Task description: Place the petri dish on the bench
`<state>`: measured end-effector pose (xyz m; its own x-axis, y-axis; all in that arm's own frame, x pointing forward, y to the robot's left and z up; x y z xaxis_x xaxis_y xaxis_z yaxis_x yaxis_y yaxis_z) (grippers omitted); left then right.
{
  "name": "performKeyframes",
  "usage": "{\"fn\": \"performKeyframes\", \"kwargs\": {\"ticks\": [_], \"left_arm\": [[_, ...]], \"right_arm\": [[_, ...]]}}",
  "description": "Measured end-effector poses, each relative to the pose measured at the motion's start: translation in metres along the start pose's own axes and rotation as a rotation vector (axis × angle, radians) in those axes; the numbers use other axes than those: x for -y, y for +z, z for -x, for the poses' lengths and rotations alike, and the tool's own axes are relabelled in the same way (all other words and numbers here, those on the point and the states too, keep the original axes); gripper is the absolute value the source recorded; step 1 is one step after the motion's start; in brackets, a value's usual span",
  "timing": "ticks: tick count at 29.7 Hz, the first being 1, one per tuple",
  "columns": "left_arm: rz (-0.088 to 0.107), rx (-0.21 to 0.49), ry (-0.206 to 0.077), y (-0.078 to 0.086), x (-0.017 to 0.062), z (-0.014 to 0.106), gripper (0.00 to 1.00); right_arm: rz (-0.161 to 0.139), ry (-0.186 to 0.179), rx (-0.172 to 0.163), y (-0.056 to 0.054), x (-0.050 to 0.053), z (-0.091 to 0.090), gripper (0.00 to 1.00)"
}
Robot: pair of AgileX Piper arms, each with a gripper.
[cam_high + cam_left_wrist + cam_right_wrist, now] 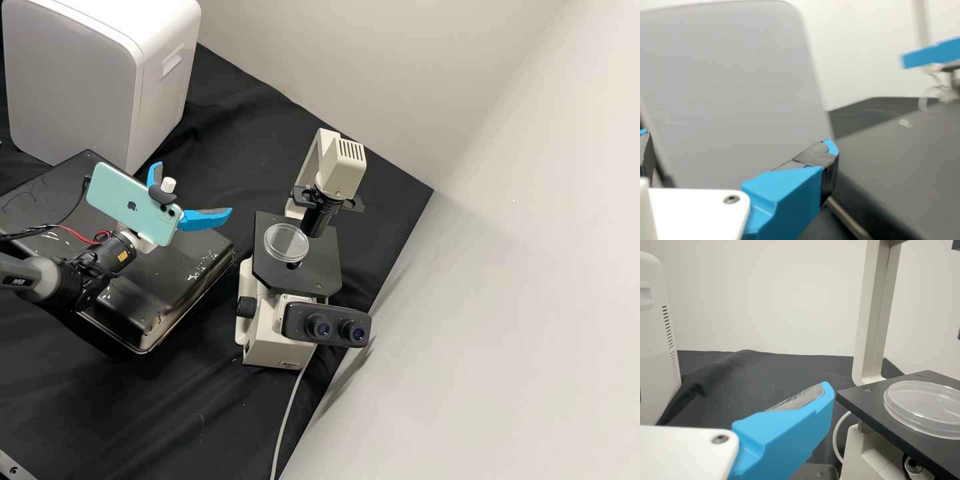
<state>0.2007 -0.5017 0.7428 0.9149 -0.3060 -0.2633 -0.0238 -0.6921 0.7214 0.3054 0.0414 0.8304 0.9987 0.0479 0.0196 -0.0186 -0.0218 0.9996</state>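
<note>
Resting on the stage (321, 268), the dish (286, 241) is being exposed to a shove off the edge, should the right gripper (193, 189), being held open nearby, strike one side first.

Both grippers open and empty

The right arm (40, 277) comes in low from the left side of the high view with its wrist about level. The right gripper (194, 188) has its two blue fingers (207, 217) spread wide. The left gripper (735, 137) also holds its fingers (785, 195) far apart, and one tip carries black tape (817, 156).
</note>
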Motion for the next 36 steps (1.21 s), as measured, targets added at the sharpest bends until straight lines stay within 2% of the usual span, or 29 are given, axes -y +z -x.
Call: {"fn": "performKeyframes", "kwargs": {"ticks": [4, 9, 17, 20, 23, 26, 33, 36], "left_arm": [[0.007, 0.045, -0.025, 0.011, 0.0053, 0.006, 1.0], [0.027, 0.072, -0.053, 0.021, 0.011, 0.013, 1.0], [0.038, 0.138, -0.102, 0.038, 0.0198, 0.026, 1.0], [0.039, 0.157, -0.129, 0.043, 0.0246, 0.031, 1.0], [0.041, 0.159, -0.143, 0.045, 0.0272, 0.033, 1.0], [0.044, 0.156, -0.15, 0.046, 0.0284, 0.035, 1.0], [0.046, 0.148, -0.138, 0.044, 0.027, 0.037, 1.0], [0.065, 0.136, -0.127, 0.038, 0.025, 0.036, 1.0]], "right_arm": [[0.0, 0.0, 0.0, 0.0, 0.0, 0.0, 1.0], [0.0, 0.0, 0.0, 0.0, 0.0, 0.0, 1.0], [0.0, 0.0, 0.0, 0.0, 0.0, 0.0, 1.0], [0.0, 0.0, 0.0, 0.0, 0.0, 0.0, 1.0], [0.0, 0.0, 0.0, 0.0, 0.0, 0.0, 1.0], [0.0, 0.0, 0.0, 0.0, 0.0, 0.0, 1.0], [0.0, 0.0, 0.0, 0.0, 0.0, 0.0, 1.0], [0.0, 0.0, 0.0, 0.0, 0.0, 0.0, 1.0]]}}
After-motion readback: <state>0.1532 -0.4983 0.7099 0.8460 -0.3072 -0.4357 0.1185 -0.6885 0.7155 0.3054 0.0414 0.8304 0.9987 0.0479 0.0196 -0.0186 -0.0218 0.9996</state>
